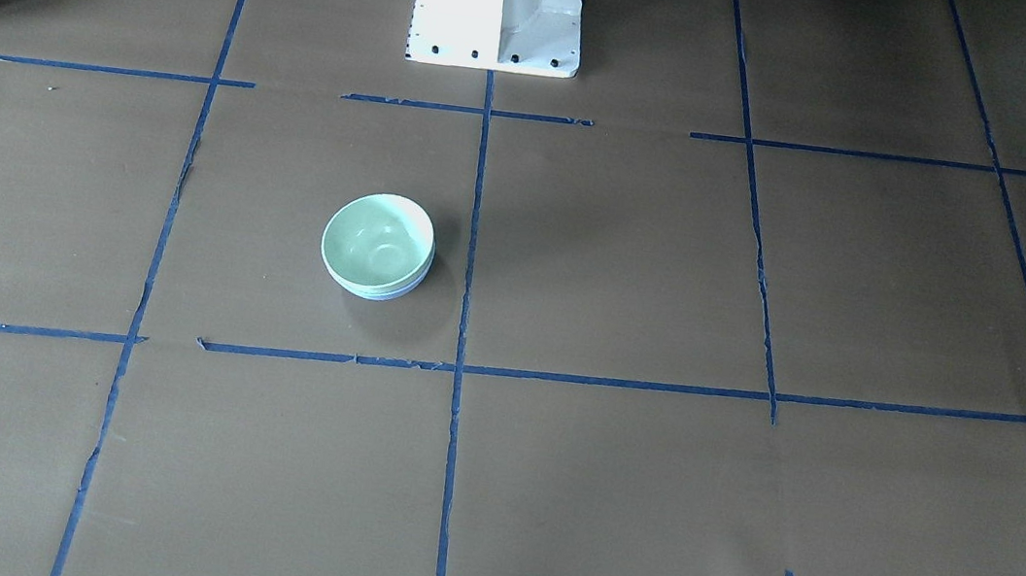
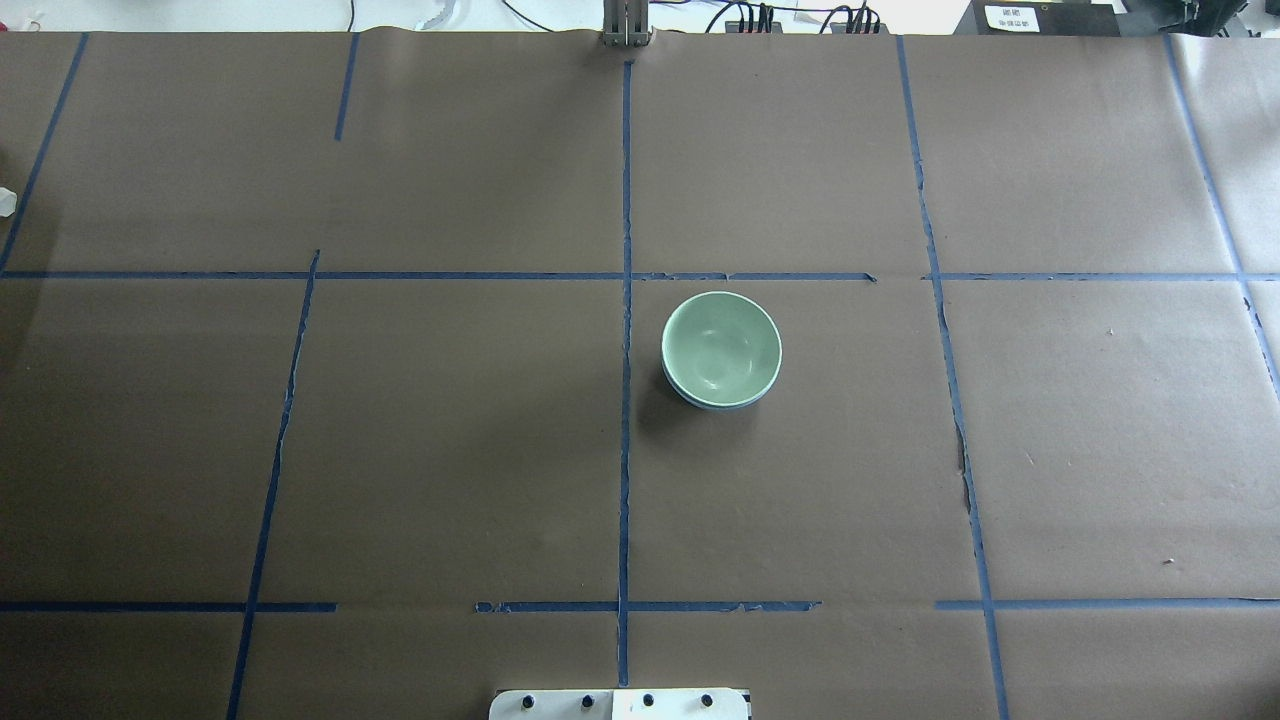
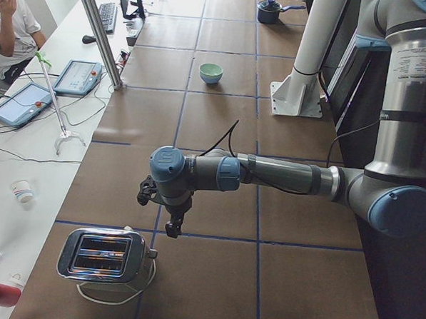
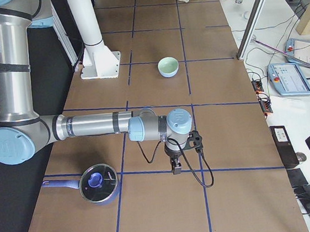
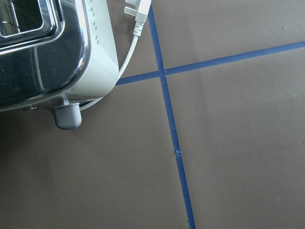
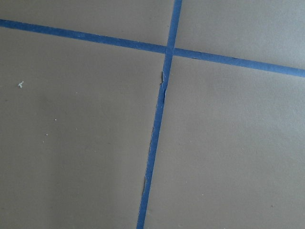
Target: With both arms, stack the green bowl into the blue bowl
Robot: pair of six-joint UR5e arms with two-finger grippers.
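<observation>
The green bowl [image 1: 379, 242] sits nested upright inside the blue bowl [image 1: 383, 293], of which only a thin pale rim shows beneath it. The pair also shows in the overhead view, the green bowl [image 2: 720, 345] over the blue bowl's rim [image 2: 716, 404], right of the centre tape line. Both arms are far from the bowls. My left gripper [image 3: 171, 230] hangs over the table next to a toaster, and my right gripper [image 4: 175, 168] hangs near a lidded pot. Both show only in the side views, so I cannot tell whether they are open or shut. Nothing shows in either.
A chrome toaster [image 3: 104, 254] with a white cord and plug [image 5: 138, 14] stands at the table's left end. A blue lidded pot [image 4: 98, 185] stands at the right end. The white pedestal [image 1: 499, 3] stands at the robot's edge. A person [image 3: 9, 27] sits by the side bench.
</observation>
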